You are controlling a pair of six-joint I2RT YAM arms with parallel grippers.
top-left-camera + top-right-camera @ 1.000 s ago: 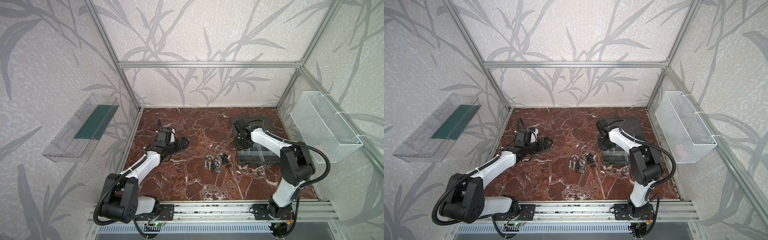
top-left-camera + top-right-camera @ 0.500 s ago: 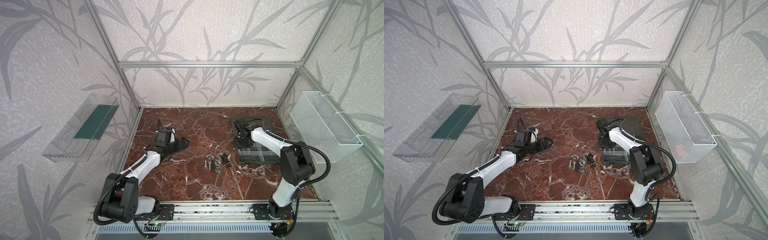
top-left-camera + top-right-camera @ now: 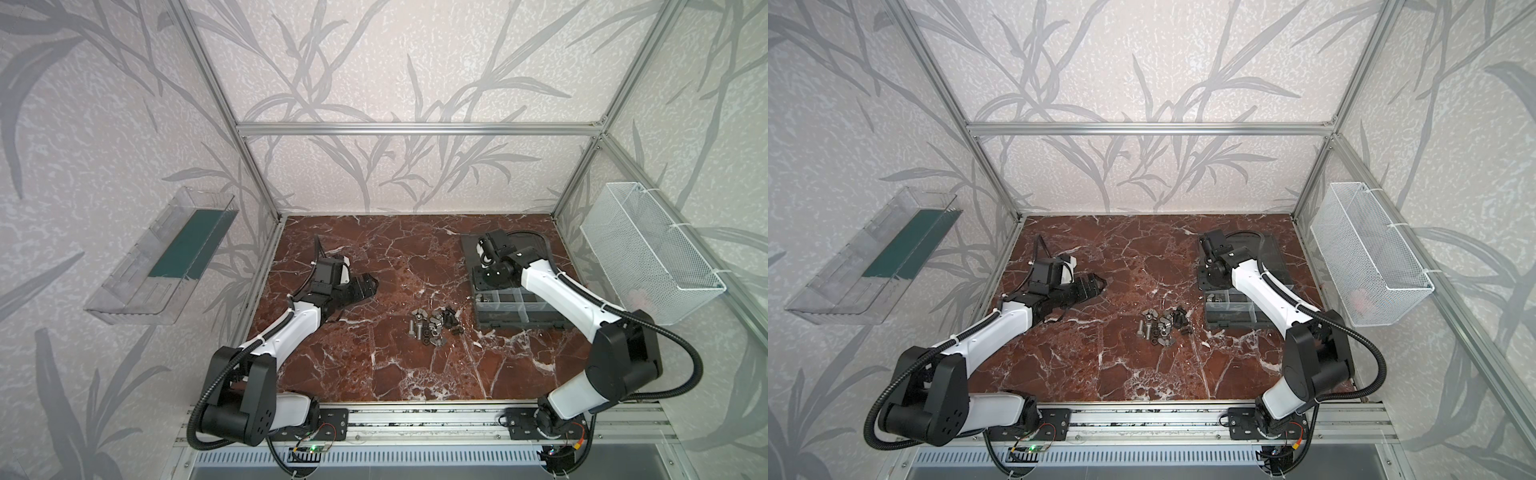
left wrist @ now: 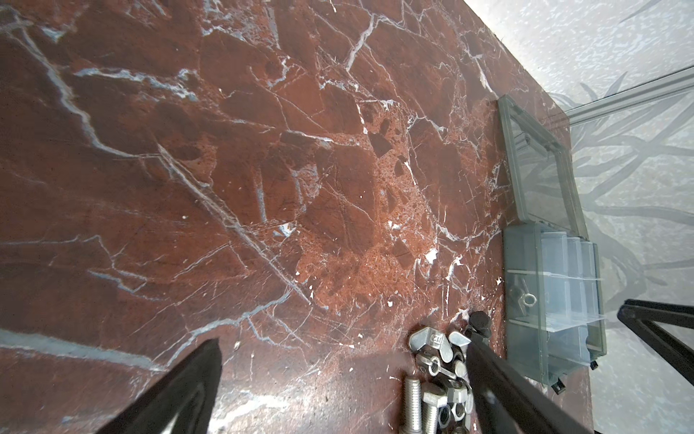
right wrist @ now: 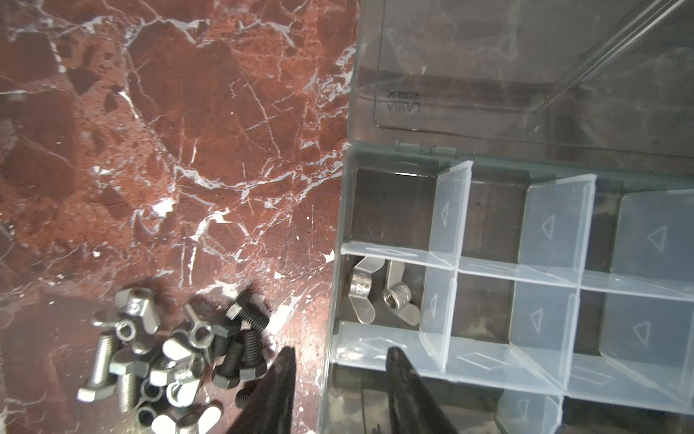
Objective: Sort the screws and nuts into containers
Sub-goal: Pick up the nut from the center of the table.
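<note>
**Red-brown, white-veined marble counter** point(image 3: 374, 374), closed in by patterned wall panels point(image 3: 415, 174) at its left, far and right edges. You have bare marble along the whole near edge and across the far middle.

**Dark grey plastic organiser box** point(image 3: 515, 323) sits by the right edge at mid-depth. Its clear flat lid point(image 5: 488, 75) is folded open toward the far right corner. Pale translucent dividers point(image 5: 447, 210) split the box into small rectangular compartments point(image 5: 484, 308).

**Right gripper** point(image 5: 338, 353) hangs over the box wall that faces the centre. Its fingers are parted and hold nothing; one is over marble, the other over a compartment.

**Left gripper** point(image 3: 368, 286) reaches from the left edge toward the centre. Your left wrist view shows its fingers spread wide and empty, one partly hiding the heap.

**Heap of fasteners** point(image 3: 432, 328) lies at the counter's centre, just beside the box. It holds silver hex-head bolts point(image 5: 101, 372), short black screws point(image 5: 244, 323) and silver nuts, some winged point(image 5: 135, 306).

**Two silver wing nuts** point(image 5: 379, 297) lie in the middle-row compartment against that same wall.
</note>
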